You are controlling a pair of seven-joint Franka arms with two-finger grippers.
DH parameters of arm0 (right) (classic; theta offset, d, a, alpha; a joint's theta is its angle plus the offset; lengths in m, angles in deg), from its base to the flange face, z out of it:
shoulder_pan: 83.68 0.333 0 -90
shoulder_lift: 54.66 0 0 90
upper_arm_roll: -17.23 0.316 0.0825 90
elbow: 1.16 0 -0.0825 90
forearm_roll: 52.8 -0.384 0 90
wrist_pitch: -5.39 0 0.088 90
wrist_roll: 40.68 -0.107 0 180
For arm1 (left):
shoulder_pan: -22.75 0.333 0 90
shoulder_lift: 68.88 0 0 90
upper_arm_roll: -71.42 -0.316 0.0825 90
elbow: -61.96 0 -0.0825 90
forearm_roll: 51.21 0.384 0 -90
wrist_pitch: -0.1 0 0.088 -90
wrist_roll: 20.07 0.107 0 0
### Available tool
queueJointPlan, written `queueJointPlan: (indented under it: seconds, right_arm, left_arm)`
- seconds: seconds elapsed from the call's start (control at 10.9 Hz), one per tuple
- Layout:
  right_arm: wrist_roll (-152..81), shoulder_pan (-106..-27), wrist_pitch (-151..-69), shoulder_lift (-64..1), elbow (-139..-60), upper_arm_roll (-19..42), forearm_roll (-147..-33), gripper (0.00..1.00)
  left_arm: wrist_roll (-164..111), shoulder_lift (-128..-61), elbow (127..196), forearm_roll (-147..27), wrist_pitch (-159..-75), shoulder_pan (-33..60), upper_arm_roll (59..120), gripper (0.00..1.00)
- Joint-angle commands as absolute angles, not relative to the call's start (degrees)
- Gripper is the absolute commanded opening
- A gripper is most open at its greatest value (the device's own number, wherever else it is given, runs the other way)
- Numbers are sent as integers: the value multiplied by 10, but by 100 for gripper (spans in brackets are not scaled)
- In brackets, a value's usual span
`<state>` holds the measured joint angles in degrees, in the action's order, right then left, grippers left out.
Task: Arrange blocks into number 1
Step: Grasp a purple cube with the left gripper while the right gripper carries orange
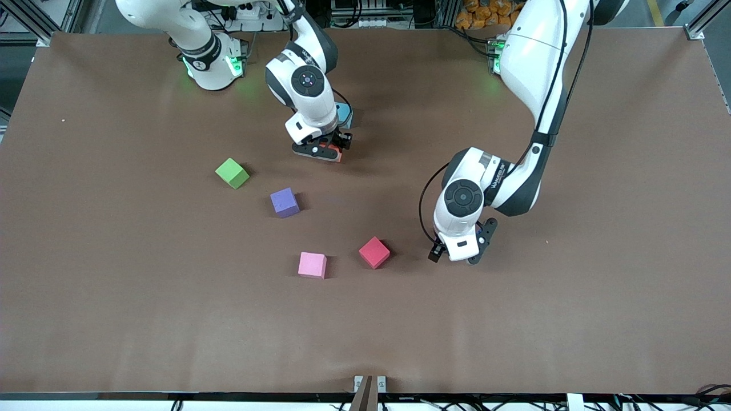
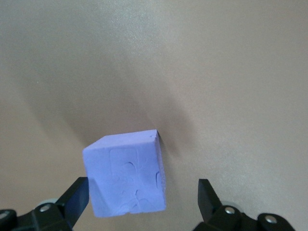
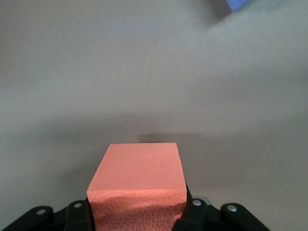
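My right gripper point(image 1: 324, 149) point(image 3: 138, 211) is shut on the orange block point(image 1: 333, 153) point(image 3: 139, 178), low over the table near the robots' side. The cyan block point(image 1: 345, 114) peeks out beside that hand. My left gripper point(image 1: 460, 251) point(image 2: 142, 192) is open around a purple block point(image 2: 126, 175), which rests on the table close to one finger point(image 2: 77, 195) and apart from the other. This block is hidden in the front view. Loose on the table lie the green block point(image 1: 232, 173), the second purple block point(image 1: 284, 202), one pink block point(image 1: 312, 265) and the red block point(image 1: 374, 252). The other pink block is out of view.
The brown table point(image 1: 571, 314) has wide bare room nearer the front camera and toward both ends. A small metal bracket point(image 1: 369, 385) sits at the table's front edge.
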<state>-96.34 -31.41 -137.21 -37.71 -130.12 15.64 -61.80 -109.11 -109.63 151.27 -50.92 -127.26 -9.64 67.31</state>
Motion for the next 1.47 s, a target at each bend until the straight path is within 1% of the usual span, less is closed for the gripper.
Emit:
queueJointPlan:
  seconds: [0.0, 0.55, 0.64, 0.74, 1.01, 1.2, 1.29, 1.38]
  right_arm:
    - [-966, -295, -1376, -380, -1315, 164, -619, 56]
    - [-972, -285, -1380, -369, -1317, 178, -619, 56]
    - [-972, -285, -1380, -365, -1317, 181, -619, 56]
    - [-972, -285, -1380, -364, -1317, 183, -619, 56]
    - [-976, -278, -1380, -363, -1316, 185, -619, 56]
    - [-979, -272, -1380, -361, -1316, 184, -619, 60]
    - [-979, -268, -1380, -360, -1316, 184, -619, 68]
    - [-979, -269, -1379, -363, -1316, 184, -619, 100]
  left_arm:
    - [-1109, -1100, 1517, -516, -1275, -92, 676, 100]
    - [-1124, -1113, 1524, -511, -1273, -93, 676, 100]
    - [-1113, -1111, 1524, -511, -1273, -90, 676, 14]
    - [-1107, -1111, 1524, -511, -1272, -91, 677, 0]
    - [-1068, -1106, 1524, -510, -1269, -99, 678, 0]
    - [-1031, -1085, 1520, -502, -1238, -119, 679, 0]
    - [-1024, -1068, 1519, -502, -1228, -129, 681, 0]
    - [-1024, -1053, 1519, -502, -1228, -141, 682, 0]
